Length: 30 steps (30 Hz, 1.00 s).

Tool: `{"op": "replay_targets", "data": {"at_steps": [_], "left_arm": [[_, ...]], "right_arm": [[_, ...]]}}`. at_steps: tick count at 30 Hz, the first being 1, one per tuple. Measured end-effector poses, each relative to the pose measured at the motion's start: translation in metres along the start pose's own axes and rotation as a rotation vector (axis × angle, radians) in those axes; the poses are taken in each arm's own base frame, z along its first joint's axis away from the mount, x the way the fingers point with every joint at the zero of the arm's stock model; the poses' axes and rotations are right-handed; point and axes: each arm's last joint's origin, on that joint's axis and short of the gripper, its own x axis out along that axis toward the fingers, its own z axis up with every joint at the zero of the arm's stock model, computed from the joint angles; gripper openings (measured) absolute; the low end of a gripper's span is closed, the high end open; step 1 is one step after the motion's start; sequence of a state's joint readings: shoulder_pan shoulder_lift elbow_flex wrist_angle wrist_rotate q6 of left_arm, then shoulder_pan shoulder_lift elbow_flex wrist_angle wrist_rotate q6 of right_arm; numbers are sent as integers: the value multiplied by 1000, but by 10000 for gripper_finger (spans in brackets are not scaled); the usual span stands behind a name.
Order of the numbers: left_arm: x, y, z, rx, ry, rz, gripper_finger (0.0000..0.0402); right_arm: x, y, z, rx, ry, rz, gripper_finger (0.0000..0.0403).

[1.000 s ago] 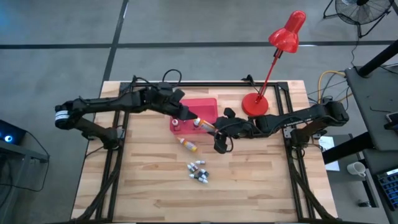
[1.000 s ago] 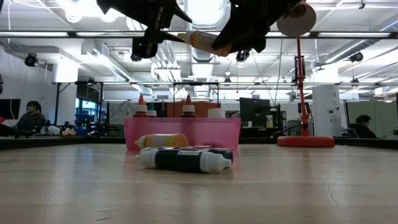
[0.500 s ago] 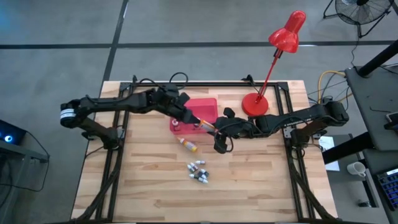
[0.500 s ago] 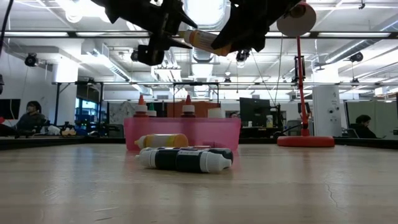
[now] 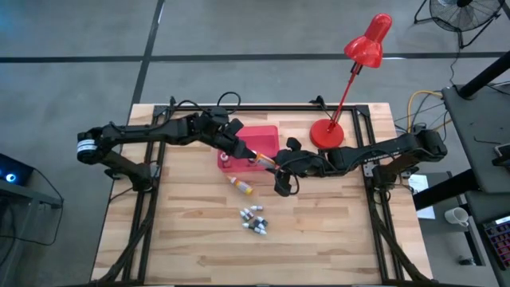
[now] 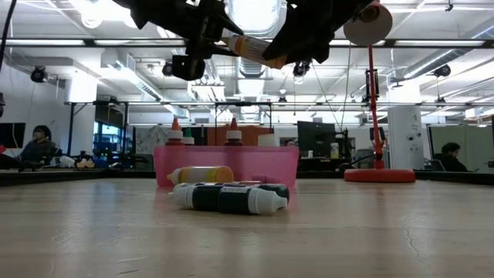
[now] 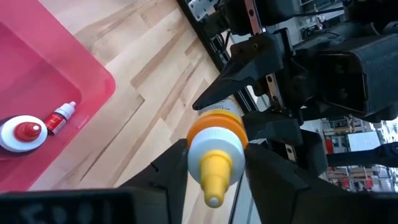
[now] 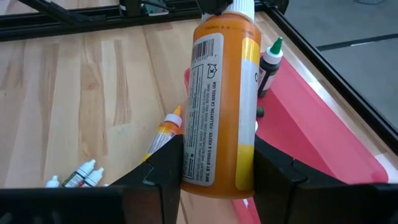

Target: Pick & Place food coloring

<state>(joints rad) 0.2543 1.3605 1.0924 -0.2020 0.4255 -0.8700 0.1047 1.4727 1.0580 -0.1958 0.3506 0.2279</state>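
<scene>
Bottles (image 5: 254, 221) before tray (image 5: 263, 137)

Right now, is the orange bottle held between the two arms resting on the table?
No. In the low view the orange bottle hangs high above the table, gripped at opposite ends by the left gripper and right gripper.

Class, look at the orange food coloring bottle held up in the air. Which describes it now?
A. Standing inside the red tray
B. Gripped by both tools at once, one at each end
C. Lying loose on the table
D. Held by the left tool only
B: the orange bottle hangs above the table with the right tool clamped on its body and the left tool closed around its cap end.
</scene>
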Motion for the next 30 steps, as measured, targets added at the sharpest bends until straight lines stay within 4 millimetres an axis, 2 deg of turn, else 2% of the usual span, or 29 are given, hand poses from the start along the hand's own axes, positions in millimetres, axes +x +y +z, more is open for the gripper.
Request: {"op": "replay_targets", "data": {"at_steps": [5,9,15,20,24,30], "left_arm": [[0,0,0,8,2,-1,95],[0,0,0,29,-3,2,93],[0,0,0,55,-14,9,95],[-1,1,1,65,-29,24,95],[-5,5,6,71,-68,113,95],[-23,1,25,148,-179,319,95]], "right_arm": [[0,0,0,-4,0,0,139],[0,0,0,-8,1,-2,148],[0,-1,-2,-13,14,-11,199],[0,-4,-5,-48,40,-83,246],[-2,-7,-9,-66,75,-152,279],[-15,-14,-11,-20,103,-210,310]]}}
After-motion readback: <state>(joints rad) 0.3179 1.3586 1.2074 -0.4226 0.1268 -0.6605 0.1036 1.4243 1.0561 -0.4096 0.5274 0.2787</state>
